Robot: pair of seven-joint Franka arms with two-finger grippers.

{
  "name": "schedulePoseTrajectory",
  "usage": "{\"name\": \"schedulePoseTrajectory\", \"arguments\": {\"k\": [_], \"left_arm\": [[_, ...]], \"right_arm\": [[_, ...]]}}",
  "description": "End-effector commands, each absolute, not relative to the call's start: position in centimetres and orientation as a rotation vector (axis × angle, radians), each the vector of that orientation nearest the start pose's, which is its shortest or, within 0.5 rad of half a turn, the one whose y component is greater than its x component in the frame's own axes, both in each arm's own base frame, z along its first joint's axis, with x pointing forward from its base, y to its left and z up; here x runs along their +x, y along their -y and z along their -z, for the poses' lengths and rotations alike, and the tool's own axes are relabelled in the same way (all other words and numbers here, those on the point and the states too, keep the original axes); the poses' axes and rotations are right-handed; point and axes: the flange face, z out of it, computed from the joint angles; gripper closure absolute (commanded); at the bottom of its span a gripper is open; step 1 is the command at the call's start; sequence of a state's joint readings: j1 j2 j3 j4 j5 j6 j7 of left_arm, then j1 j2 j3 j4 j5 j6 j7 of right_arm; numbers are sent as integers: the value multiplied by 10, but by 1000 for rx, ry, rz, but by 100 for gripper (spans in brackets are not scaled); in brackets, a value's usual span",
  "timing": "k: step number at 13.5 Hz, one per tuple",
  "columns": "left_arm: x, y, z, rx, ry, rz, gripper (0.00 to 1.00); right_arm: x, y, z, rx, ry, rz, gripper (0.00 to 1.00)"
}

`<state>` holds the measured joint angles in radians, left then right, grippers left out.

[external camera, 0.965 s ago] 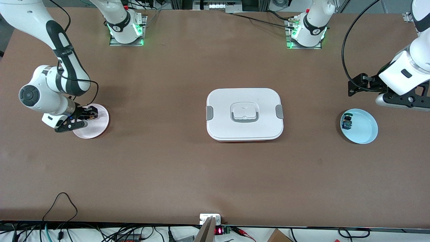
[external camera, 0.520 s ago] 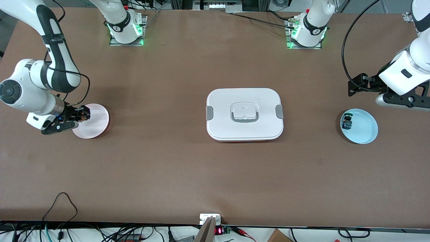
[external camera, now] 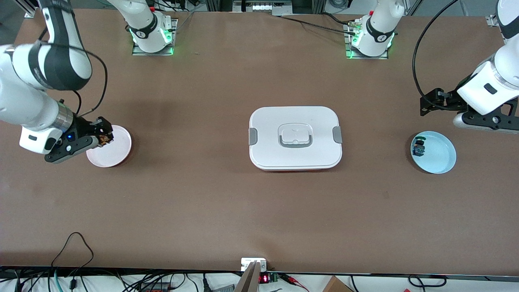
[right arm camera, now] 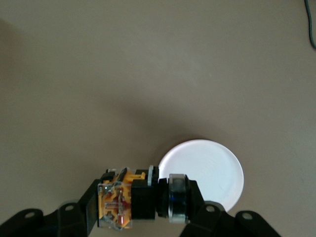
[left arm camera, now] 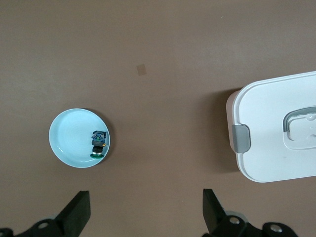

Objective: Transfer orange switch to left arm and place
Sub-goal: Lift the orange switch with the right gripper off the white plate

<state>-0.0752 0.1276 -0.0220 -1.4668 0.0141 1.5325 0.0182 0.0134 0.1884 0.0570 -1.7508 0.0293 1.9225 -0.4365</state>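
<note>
Gripping orange switch (right arm camera: 118, 202), right gripper (right arm camera: 143, 205)

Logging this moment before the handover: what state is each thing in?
Right hand: shut on the orange switch, over the pink plate's edge.
Left hand: open, empty, waiting above the table near the blue plate.
Box: lid on, clips down, mid-table.
Blue plate: holds a blue-green component.
Pink plate: bare.

front: high, faces arms | wrists: look down | left wrist+front share box (left arm camera: 276, 128) edge
</note>
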Motion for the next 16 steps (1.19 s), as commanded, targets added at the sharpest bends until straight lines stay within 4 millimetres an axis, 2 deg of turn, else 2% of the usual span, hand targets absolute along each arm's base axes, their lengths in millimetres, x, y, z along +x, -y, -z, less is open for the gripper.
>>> {"name": "schedulePoseTrajectory", "arguments": {"k": [1, 4, 6, 7, 9, 10, 11, 13, 15, 16], "left_arm": [[588, 61, -599, -3111, -173, -118, 0], [588, 64, -600, -3120, -189, -104, 0], [590, 61, -601, -3172, -172, -98, 0], [594, 61, -592, -3168, -168, -119, 0], [613, 64, -543, -3152, -170, -249, 0], [616, 58, -536, -3155, -151, -276, 0], [615, 51, -544, -3170, -149, -253, 0], [606, 54, -555, -3196, -208, -292, 0], [596, 57, -564, -3396, -188, -443, 0], [595, 43, -562, -3509, -127, -520, 0]], "right_arm": [[610, -75, -499, -2923, 815, 67, 99], [591, -127, -529, -2807, 894, 136, 99], [578, -159, -535, -2680, 1061, 136, 99], [574, -169, -538, -2596, 1141, 160, 100], [568, -191, -541, -2446, 1293, 207, 100], [565, -202, -543, -2372, 1360, 232, 100], [561, -217, -541, -2273, 1429, 259, 100], [554, -239, -537, -2089, 1478, 317, 100], [548, -259, -537, -1928, 1522, 387, 100], [546, -266, -535, -1882, 1506, 406, 100]]}}
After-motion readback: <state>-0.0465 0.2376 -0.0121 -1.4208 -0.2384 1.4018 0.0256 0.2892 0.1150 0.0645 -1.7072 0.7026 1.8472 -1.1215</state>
